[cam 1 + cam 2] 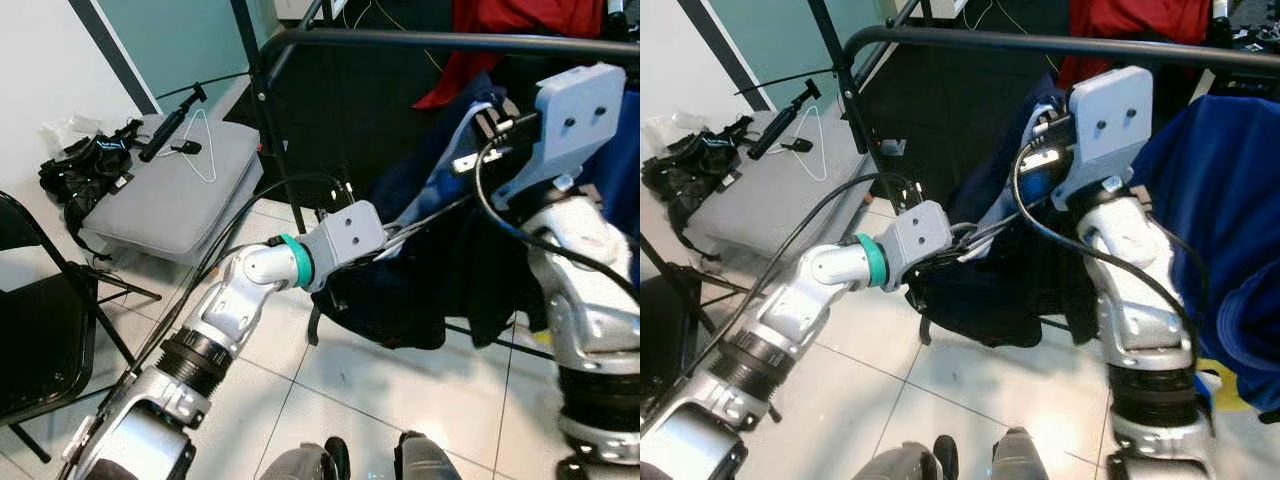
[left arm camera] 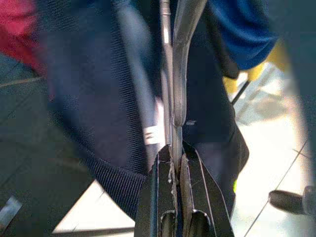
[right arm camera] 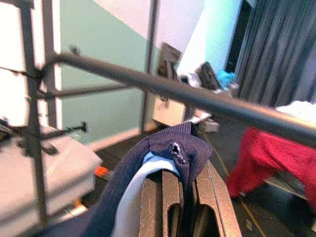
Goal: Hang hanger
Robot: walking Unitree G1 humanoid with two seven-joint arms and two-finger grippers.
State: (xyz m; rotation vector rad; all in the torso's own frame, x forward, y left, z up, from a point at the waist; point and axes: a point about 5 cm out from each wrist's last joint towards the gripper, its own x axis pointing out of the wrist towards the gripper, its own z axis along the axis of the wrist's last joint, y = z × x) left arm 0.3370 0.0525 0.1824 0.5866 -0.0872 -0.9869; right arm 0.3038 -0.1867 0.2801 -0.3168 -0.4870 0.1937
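The navy garment (image 1: 420, 290) hides most of the hanger (image 2: 174, 89).

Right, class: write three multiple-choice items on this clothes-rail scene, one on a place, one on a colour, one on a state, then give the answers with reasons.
1. Where does the white wire hanger lie?
A. on the grey cushion
B. on the rail
C. on the black chair

2. What colour is the garment at the right gripper?
A. yellow
B. navy
C. white

3. What is the left gripper doing?
A. hanging open
B. pinching a thin metal hanger wire
C. gripping the rail

Answers: 1 A, it rests on the cushion by the wall. 2 B, navy knit drapes over the fingers. 3 B, the fingers close on the wire.
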